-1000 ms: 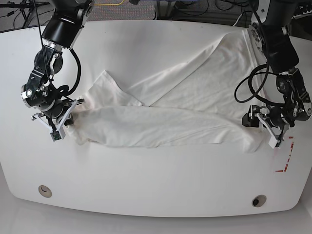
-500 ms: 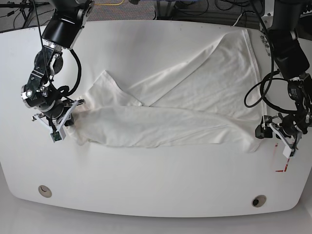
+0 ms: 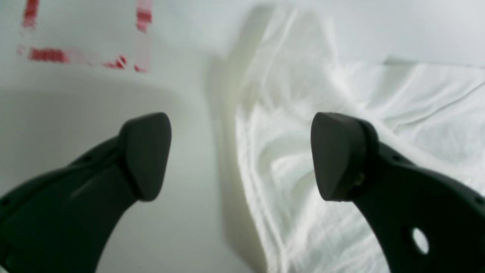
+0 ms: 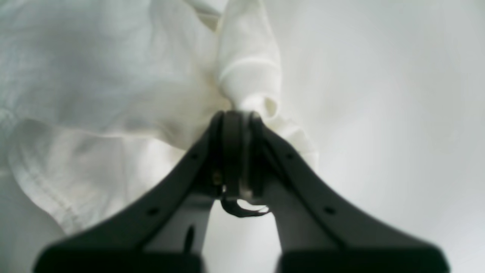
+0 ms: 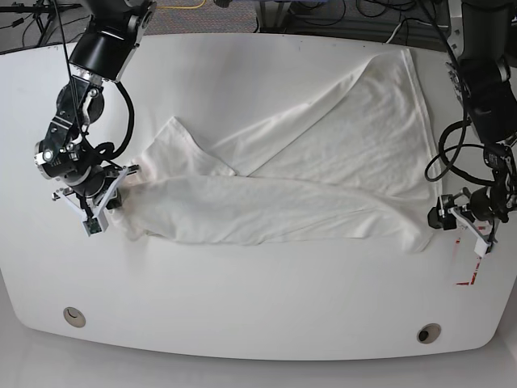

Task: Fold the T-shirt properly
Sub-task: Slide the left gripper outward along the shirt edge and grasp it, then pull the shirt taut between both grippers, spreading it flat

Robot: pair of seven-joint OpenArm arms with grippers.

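1. The T-shirt (image 5: 323,174) lies across the middle of the white table (image 5: 258,315), plain side up with no print showing. One long edge is folded over into a band running from 9 o'clock to about 4 o'clock, a sleeve (image 5: 182,145) sticks out toward 10 o'clock, and a corner reaches up to 1 o'clock.

2. What has changed: over the last second the left gripper (image 5: 470,234) has backed away from the cloth corner at 4 o'clock. It was right on that corner a second ago; now it sits just beside the shirt's edge, over bare table near the red tape marks (image 5: 472,271).

3. The left gripper (image 3: 240,155) stands spread as wide as it goes with nothing between its pads (image 3: 146,155); the wrist view shows the hem (image 3: 261,159) lying rumpled below them.

4. The right gripper (image 5: 101,202) has not moved. It is at 9 o'clock, clamped on a bunched bit of the shirt's end (image 4: 248,81); the wrist view shows its jaws pressed together with fabric puckering out just past them.

5. My reading: the left side has let its corner go, so the first lengthwise fold is laid on that end. The right end is not yet released, and the diagonal upper part still needs squaring.
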